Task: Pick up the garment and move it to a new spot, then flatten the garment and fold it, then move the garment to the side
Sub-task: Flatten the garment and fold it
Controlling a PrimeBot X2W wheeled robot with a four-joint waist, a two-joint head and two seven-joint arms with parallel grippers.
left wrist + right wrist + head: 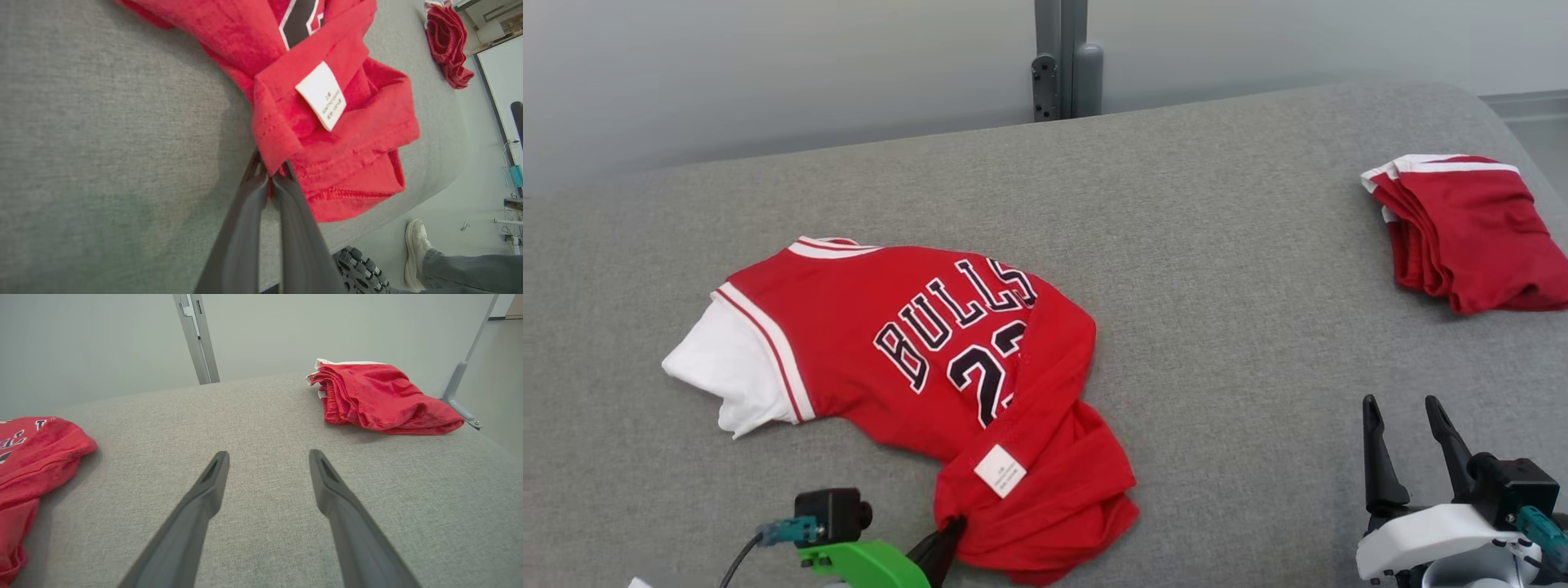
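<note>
We are logging the garment (915, 351) lying centre-left on the table (1217, 327), with a folded pile (1470, 229) sitting upper right, well apart. The left gripper (954, 527) is touching the garment's bottom edge, and the right gripper (1401, 404) is sitting lower right.

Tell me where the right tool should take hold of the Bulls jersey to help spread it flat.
Probably the crumpled hem of the jersey, coming in low from the robot's right. That edge is bunched in thick folds on the grey surface, faces the open right tool, and lies across from the corner the left tool pinches.
</note>
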